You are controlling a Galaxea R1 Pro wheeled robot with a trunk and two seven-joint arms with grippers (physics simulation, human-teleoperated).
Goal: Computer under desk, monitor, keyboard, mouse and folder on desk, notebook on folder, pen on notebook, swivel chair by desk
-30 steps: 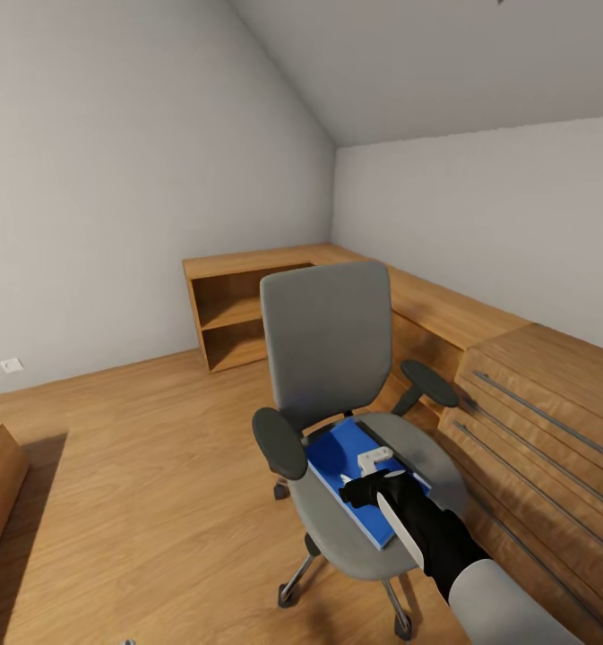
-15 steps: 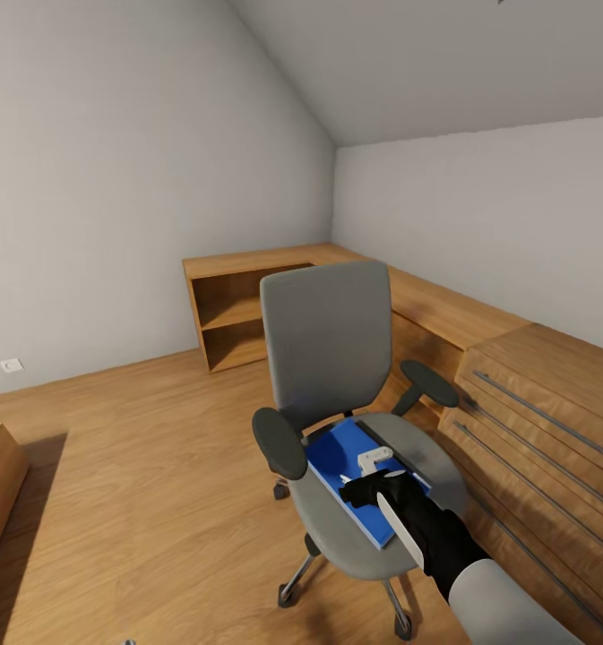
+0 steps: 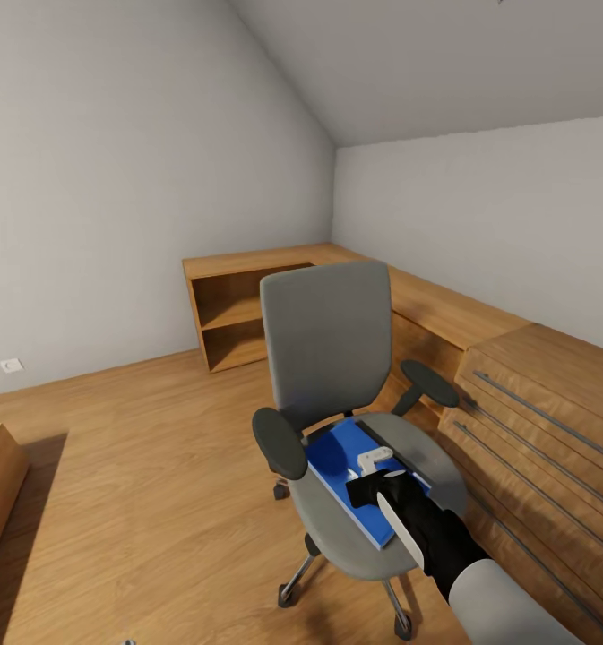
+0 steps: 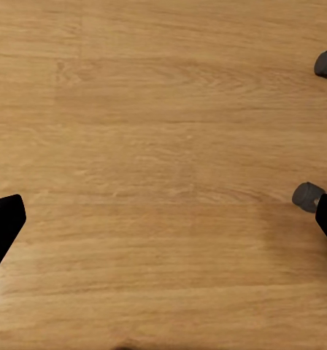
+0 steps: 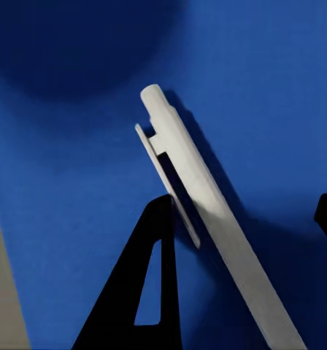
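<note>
Folder (image 3: 341, 466) — blue, lying flat on the seat of the grey swivel chair (image 3: 328, 358) — carries a white pen (image 5: 200, 219) on its cover. The right gripper (image 3: 366, 488) reaches down over it, and in the right wrist view its jaws stand spread with the pen lying between them, one dark finger (image 5: 145, 292) just beside the clip. The left gripper (image 4: 163, 226) hangs over bare wooden floor (image 4: 156, 131) — jaws spread wide — with two chair casters (image 4: 307, 195) close by.
</note>
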